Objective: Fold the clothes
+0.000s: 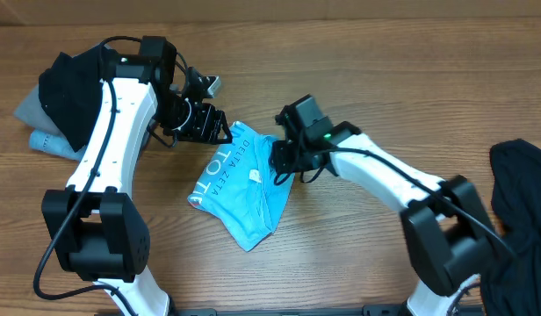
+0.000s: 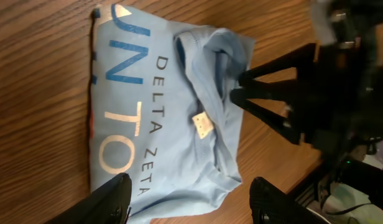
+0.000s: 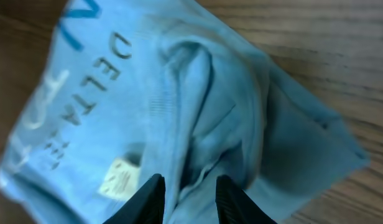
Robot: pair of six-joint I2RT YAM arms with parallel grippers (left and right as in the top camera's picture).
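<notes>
While your left gripper (image 2: 190, 190) hangs with its fingers spread wide and nothing between them, the light blue T-shirt (image 1: 240, 189) lies directly under it, its far-left corner just beside that tool in the overhead view. Your right gripper (image 3: 186, 186) is the one moving just above the cloth: its fingers stand narrowly parted over a ridge of rumpled collar fabric

The shirt is already a partly folded bundle in the middle of the table (image 1: 341, 53). Its long axis runs from the far end, between your two tools, down toward the near edge, so any next fold would likely be drawn toward you. The right side is bunched, the left side flat

Reading the print: "DELTA ZETA" in dark capitals, beside big pale letters "TO". A small white tag (image 2: 203, 124) sits near the collar, too small to read

Farther out, a black garment (image 1: 64, 83) lies on a grey one (image 1: 29, 110) at far left, and another dark garment (image 1: 521, 193) sits at the right edge
</notes>
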